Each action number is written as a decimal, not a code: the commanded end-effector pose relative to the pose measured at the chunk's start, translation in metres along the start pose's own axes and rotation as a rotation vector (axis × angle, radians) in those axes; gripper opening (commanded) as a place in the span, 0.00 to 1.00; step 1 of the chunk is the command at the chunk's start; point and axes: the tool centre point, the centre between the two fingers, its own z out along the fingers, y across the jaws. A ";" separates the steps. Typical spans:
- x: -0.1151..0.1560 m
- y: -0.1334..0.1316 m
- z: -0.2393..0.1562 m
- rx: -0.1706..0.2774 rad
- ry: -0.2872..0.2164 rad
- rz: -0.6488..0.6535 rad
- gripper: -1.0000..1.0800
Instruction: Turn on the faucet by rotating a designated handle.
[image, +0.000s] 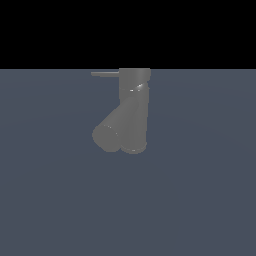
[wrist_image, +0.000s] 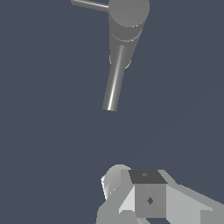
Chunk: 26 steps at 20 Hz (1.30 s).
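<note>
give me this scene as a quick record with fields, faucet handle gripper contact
faucet: grey upright cylinder, thick spout slanting down toward the exterior view's left
handle: thin bar off the cylinder top, pointing to the exterior view's left
gripper: seen only in wrist view, open or shut unclear
contact: none, gripper apart from faucet

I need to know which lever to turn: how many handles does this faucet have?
1. The handle is a thin flat bar projecting from the top of the faucet toward the exterior view's left. Neither view shows a second, though the far side is hidden.
</note>
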 end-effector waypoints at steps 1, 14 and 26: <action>0.002 0.000 0.000 0.001 0.000 0.011 0.00; 0.040 -0.006 0.001 0.013 -0.001 0.181 0.00; 0.104 -0.017 0.011 0.029 -0.005 0.462 0.00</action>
